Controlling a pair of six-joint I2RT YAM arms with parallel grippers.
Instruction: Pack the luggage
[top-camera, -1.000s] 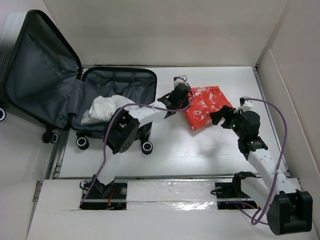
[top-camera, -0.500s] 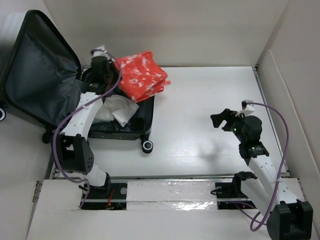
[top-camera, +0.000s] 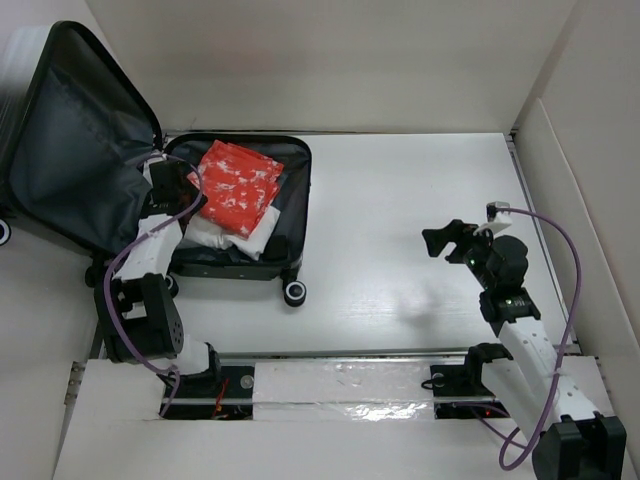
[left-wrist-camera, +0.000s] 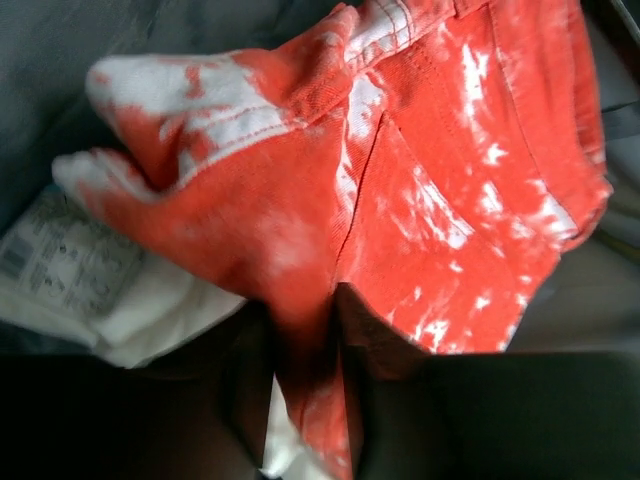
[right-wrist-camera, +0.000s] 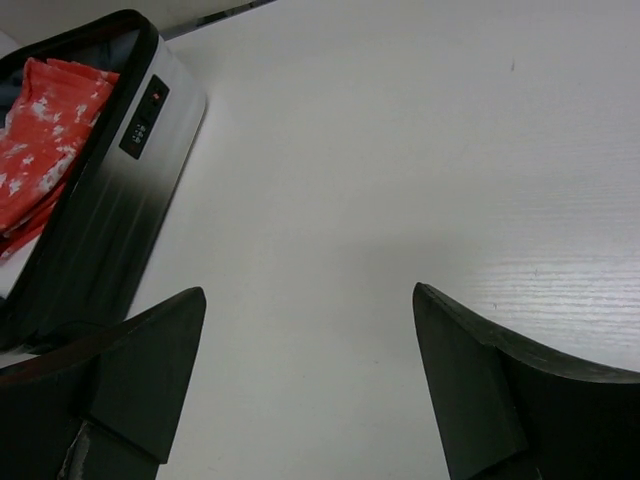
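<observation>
The luggage (top-camera: 290, 190) lies open at the left of the table, its grey-lined lid (top-camera: 75, 150) raised. A red-and-white garment (top-camera: 236, 186) lies in the lower half on top of white clothes (top-camera: 240, 235). My left gripper (top-camera: 185, 183) is at the garment's left edge, opening to let go of the red fabric (left-wrist-camera: 420, 190); the cloth is between the slightly parted jaws in the left wrist view. My right gripper (top-camera: 440, 240) is open and empty above bare table at the right. Its view shows the suitcase shell (right-wrist-camera: 120, 220) at the far left.
White walls stand round the table, with a slanted panel (top-camera: 590, 180) at the right. The suitcase's black wheels (top-camera: 293, 293) sit at its near edge. A white label (left-wrist-camera: 60, 260) shows on the white clothing.
My left gripper has carried the red garment from the table's middle over to the suitcase and lowered it onto the white clothes. The right gripper has stayed in place.
</observation>
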